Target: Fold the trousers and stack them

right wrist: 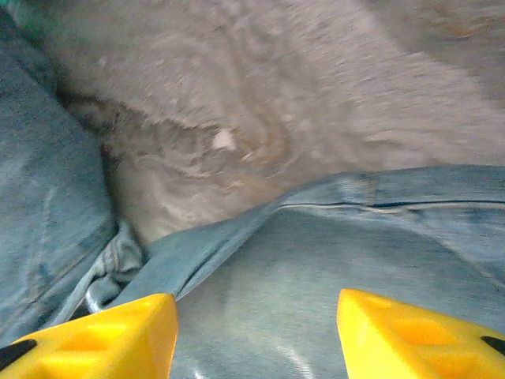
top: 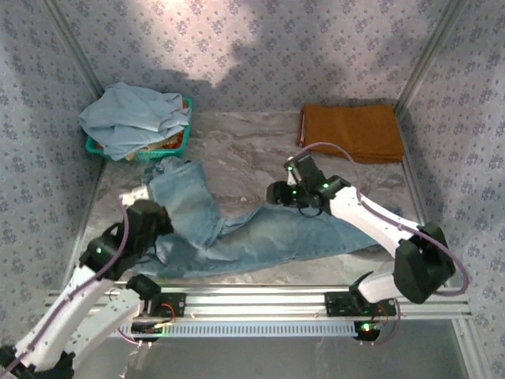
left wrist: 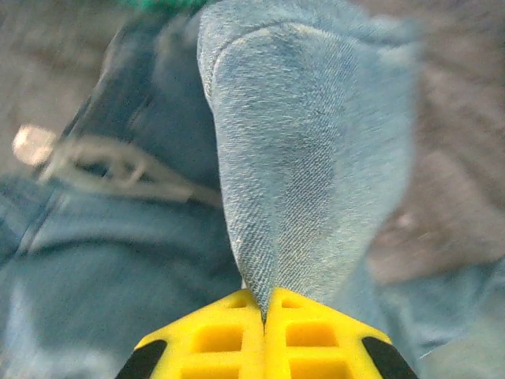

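The left fingers (left wrist: 221, 339) are pinching the trousers (left wrist: 308, 158) to lift a fold, while the right fingers (right wrist: 118, 335) are hanging open above one leg.

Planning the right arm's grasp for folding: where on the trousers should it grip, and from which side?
Probably the seamed leg edge of the trousers, from above: that leg lies mostly flat, and that edge sits just ahead of the open right gripper.

basket (top: 146, 155) back-left, cloth (top: 351, 132) back-right, bare tabletop (top: 245, 150) between
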{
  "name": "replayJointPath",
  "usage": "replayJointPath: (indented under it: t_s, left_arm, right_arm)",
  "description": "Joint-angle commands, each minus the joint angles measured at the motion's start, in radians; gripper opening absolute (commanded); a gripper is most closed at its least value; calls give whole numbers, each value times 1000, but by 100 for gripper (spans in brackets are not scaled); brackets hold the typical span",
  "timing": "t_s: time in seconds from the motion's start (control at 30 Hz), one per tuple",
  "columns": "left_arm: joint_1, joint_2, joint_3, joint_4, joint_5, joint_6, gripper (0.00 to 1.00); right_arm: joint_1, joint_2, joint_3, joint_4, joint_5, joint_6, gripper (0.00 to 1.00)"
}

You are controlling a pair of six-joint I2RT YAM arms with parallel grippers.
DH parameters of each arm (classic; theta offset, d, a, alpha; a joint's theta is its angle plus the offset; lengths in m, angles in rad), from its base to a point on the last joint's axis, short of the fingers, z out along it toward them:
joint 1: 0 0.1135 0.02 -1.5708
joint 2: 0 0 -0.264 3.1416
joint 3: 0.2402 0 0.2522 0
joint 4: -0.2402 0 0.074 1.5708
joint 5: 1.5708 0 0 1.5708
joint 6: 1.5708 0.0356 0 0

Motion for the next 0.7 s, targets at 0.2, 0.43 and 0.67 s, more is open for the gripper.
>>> replayJointPath:
  t_s: [0.2, 0.43, 0.67]
  left_arm:
    - [4, -197, 14, -433, -162, -459, 0]
    - [4, -166, 78, -488, -235, -497, 0]
    - [3, -209, 61, -539, -242, -533, 0]
  right_arm:
    - [190, 298, 279, 35, -7, -23, 67]
    - [238, 612, 600, 32, -251, -97, 74]
    - [254, 914, 919, -37, -347, -64, 75]
